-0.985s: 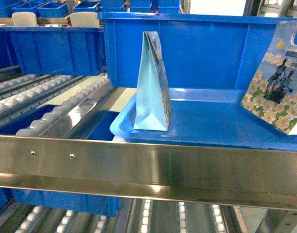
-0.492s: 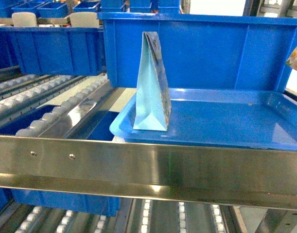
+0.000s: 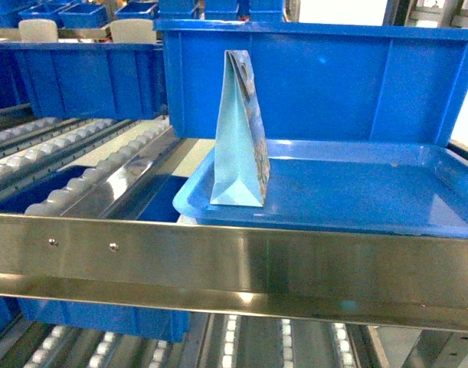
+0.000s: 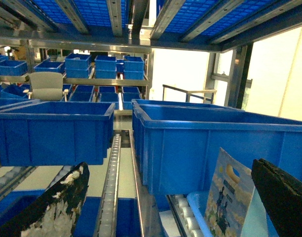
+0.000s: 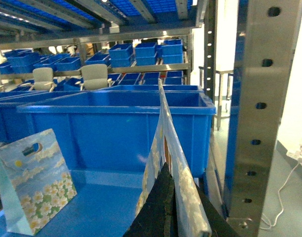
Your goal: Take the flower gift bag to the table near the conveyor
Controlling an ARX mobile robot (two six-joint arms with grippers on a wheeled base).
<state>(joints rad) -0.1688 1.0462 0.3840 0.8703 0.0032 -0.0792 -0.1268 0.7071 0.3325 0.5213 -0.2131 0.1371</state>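
Head view: no gripper shows.
Other flower bag (image 3: 240,146): stands upright on the left part of the blue tray (image 3: 356,192), thin edge facing us.
Conveyor (image 3: 88,172): rollers to the left of the tray.
Left wrist view: left gripper (image 4: 169,170) is spread wide and holds nothing; the other flower bag sits low between its fingers.
Right wrist view: right gripper (image 5: 165,197) pinches the flower gift bag (image 5: 183,177), lifted beside a steel post (image 5: 262,108).
Other flower bag there: standing on the tray, far left.
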